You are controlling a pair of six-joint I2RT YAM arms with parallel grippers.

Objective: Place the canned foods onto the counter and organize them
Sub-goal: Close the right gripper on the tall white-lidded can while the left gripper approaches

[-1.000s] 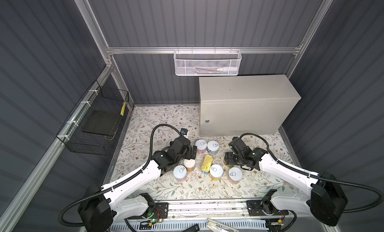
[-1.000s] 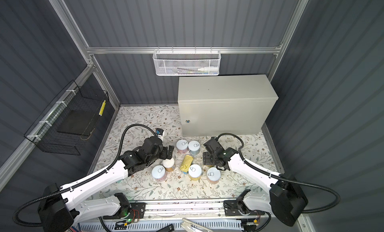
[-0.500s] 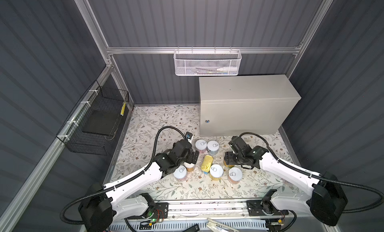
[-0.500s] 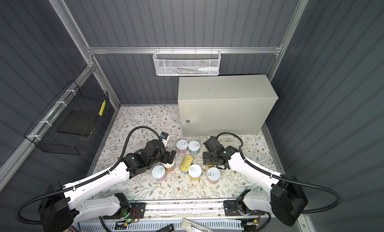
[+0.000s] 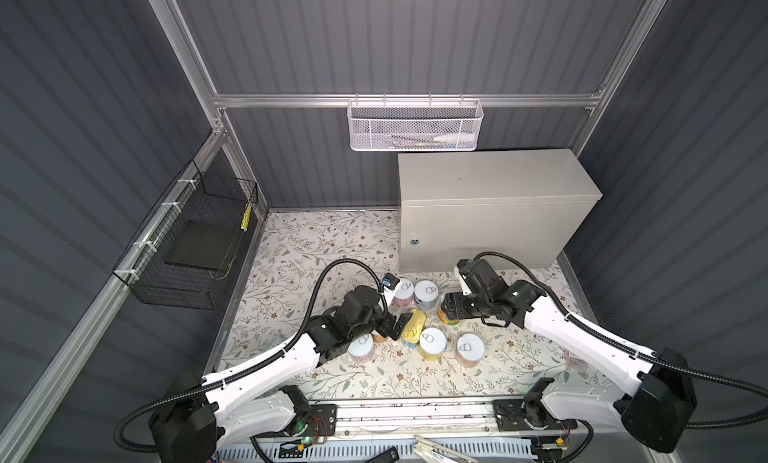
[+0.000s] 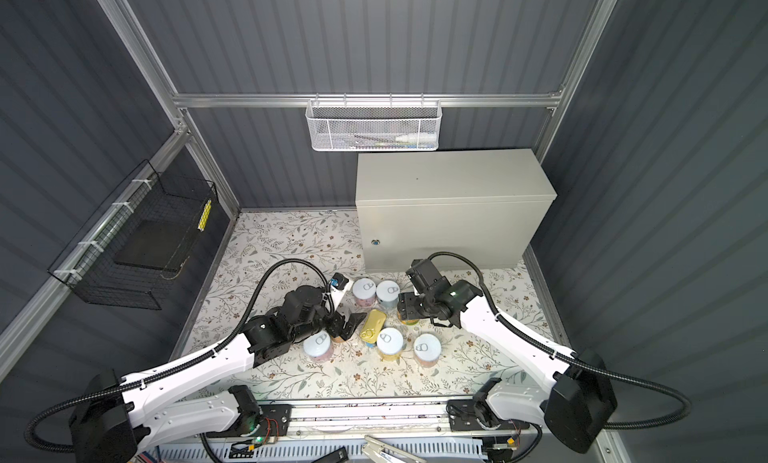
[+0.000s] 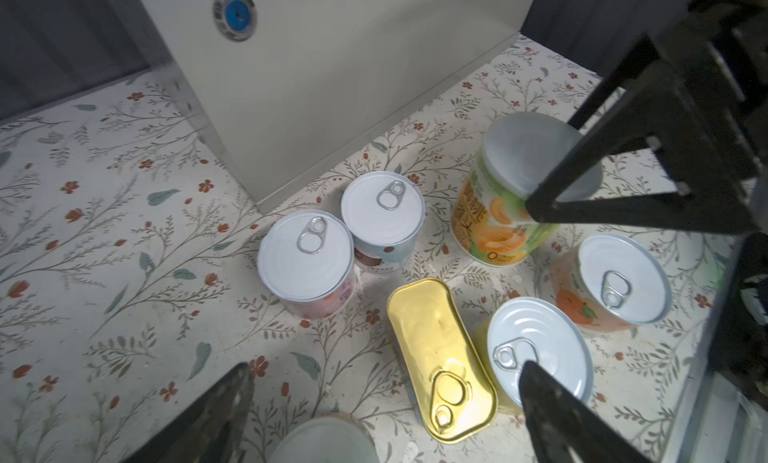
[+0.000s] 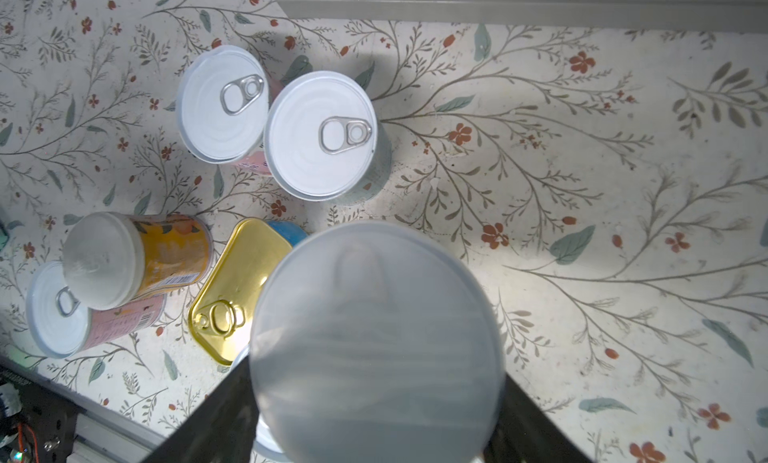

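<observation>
Eight tins are sitting in a loose cluster on the floral worktop (image 5: 316,249), just in front of the beige metal cabinet (image 5: 494,182) with a small round lock (image 7: 234,12) on its front.

The right jaws are clamping the sides of a fruit-label tin (image 7: 511,203), which has orange and green print and a cloudy white lid. It is sitting at the cabinet side of the cluster. Whether it is resting on the worktop or hanging just above it cannot be told.

The left jaws are gaping wide and gripping nothing. They are hanging directly over an orange tin (image 8: 137,261) with a white lid.

A pink tin (image 5: 402,294) and a pale-blue tin (image 5: 426,294) are standing upright side by side, touching, nearest the cabinet. A gold-topped oblong tin (image 5: 413,326) is lying flat in the middle of the group. A yellow tin (image 5: 432,343) is standing right against it, pull-tab up. A peach-coloured tin (image 5: 470,348) is standing just beside the yellow one. A second pink tin (image 5: 360,348) is standing beside the left arm.
</observation>
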